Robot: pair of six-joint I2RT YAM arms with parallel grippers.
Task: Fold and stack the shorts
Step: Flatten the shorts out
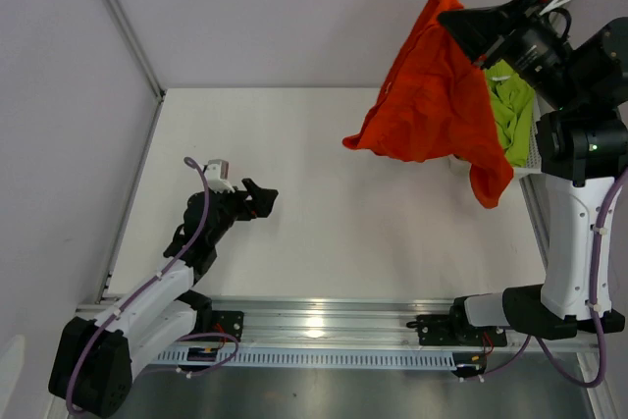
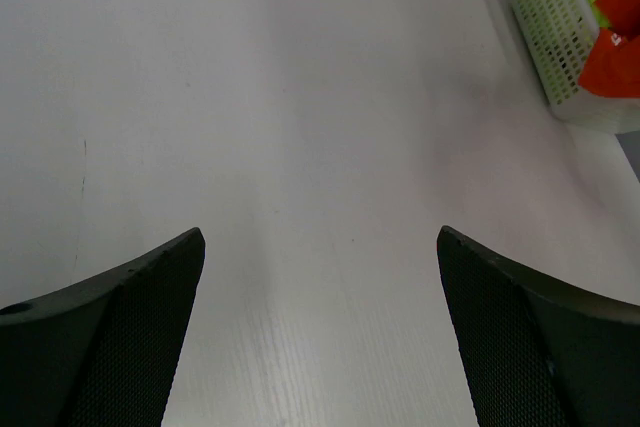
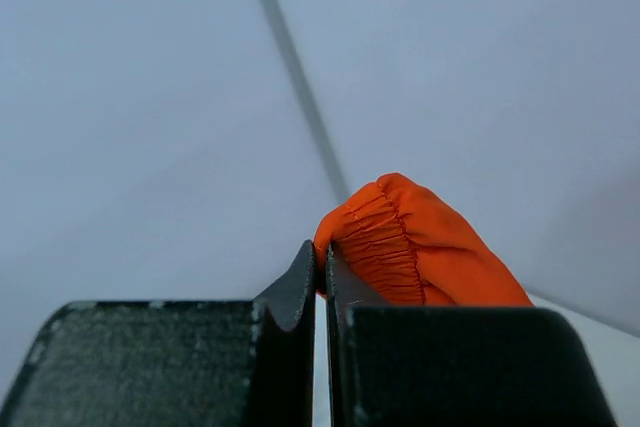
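Observation:
The orange-red shorts [image 1: 432, 95] hang in the air at the upper right, held by their gathered waistband [image 3: 385, 237]. My right gripper [image 1: 453, 19] is shut on that waistband, high above the table; its own view shows the tips [image 3: 321, 259] pinching the fabric. The lime green shorts [image 1: 510, 105] lie in the white mesh basket [image 1: 530, 159] behind the hanging pair, partly hidden. My left gripper [image 1: 263, 196] stands open low over the white table at the left, nothing between its fingers [image 2: 150, 297]. From the left wrist, the basket [image 2: 548, 32] with green and orange fabric sits at the far right.
The white table [image 1: 324, 203] spreads between the two arms. A grey wall with a vertical seam stands behind it. An aluminium rail [image 1: 324, 316] runs along the near edge with both arm bases on it.

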